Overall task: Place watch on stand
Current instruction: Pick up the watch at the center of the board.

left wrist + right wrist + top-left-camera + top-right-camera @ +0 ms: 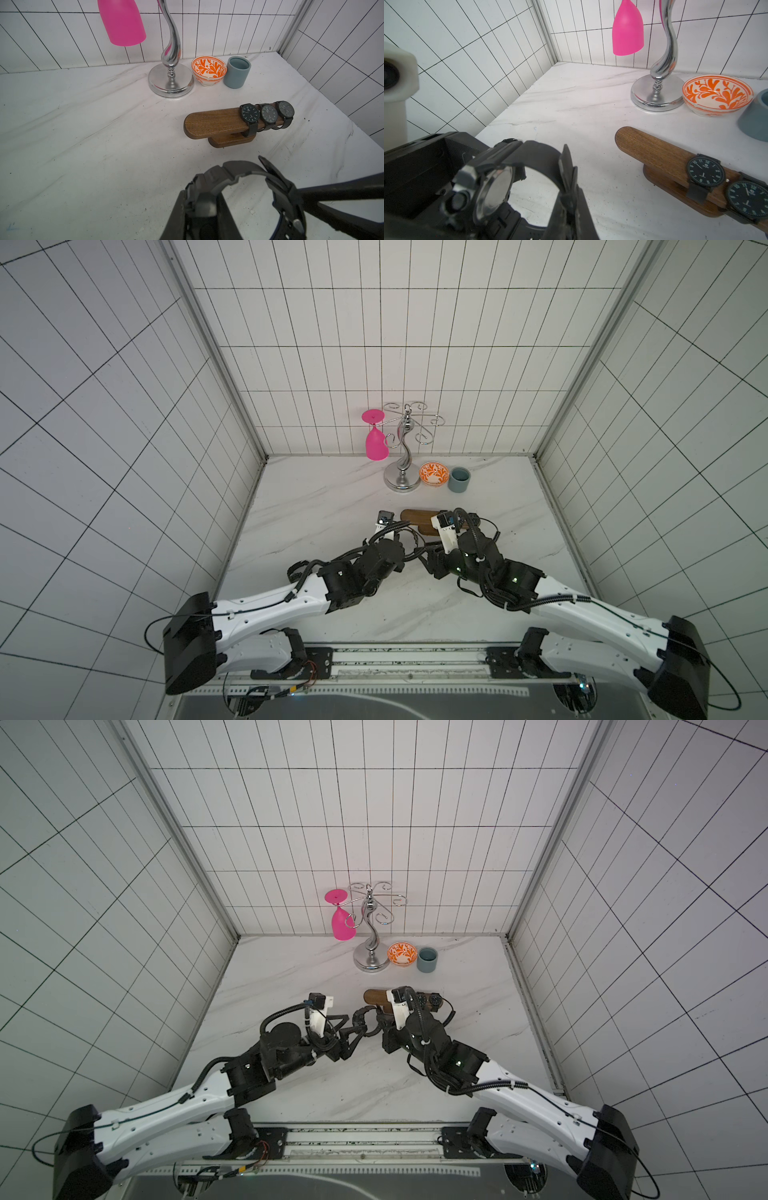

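While I hold the piece in the air over the marble table (316, 506), the wooden stand (216, 122) sits just beyond both my claws. Its bar is bare at the end toward my left arm and filled at the other end by three dark watches (267, 115) set side by side. The watch (239, 172) I have to place is a chunky black one with its strap closed in a loop. It hangs between my claws, near the bare end of the stand but apart from it. My left claw (200, 216) is pinched on the case of the watch. My right claw (291, 197) reaches the opposite side of the strap loop, though I cannot tell whether it truly pinches the strap. I judge this to be the handover or steadying step before threading. The next move calls for one sure hold and the loop kept open and square to the rounded bare end. Then I slide it along the bar toward the three without nudging the stand.
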Motion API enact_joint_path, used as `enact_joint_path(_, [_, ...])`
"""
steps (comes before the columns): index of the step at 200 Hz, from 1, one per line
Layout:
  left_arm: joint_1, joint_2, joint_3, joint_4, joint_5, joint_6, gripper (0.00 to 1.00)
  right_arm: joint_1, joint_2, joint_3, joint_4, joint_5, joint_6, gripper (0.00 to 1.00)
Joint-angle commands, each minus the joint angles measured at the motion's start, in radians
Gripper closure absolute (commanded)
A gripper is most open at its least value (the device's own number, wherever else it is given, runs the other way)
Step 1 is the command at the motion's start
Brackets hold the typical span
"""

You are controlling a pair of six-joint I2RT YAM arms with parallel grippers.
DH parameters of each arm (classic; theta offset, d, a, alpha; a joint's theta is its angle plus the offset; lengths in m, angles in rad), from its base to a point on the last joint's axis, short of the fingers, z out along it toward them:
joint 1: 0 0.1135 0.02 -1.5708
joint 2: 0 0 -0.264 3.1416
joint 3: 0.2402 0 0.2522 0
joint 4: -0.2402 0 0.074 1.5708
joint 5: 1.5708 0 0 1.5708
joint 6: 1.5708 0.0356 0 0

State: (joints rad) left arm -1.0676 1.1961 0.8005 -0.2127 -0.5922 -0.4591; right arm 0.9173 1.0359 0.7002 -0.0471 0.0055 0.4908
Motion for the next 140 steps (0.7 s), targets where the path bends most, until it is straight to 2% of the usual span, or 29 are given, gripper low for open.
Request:
enact_joint_path(1, [-0.025, 0.01, 0.04, 0.036, -0.038, 0.012, 0.89, 0.006, 0.004, 0.102, 0.02, 0.023, 0.02, 0.59])
enact_joint_path(55, [-0.072, 0.032, 0.049, 0.047, -0.07, 0.02, 0.89, 0.006, 0.016, 0.098, 0.018, 0.056, 0.037, 0.61])
enact_joint_path(106, [-0.077, 0.011, 0.037, 0.062, -0.049, 0.025, 0.87, 0.006, 0.008, 0.09, 0.012, 0.083, 0.036, 0.85])
enact_joint_path(140, [-0.077, -0.025, -0.009, 0.134, 0.011, 0.031, 0.75, 0.006, 0.0, 0.085, 0.007, 0.105, 0.031, 0.96])
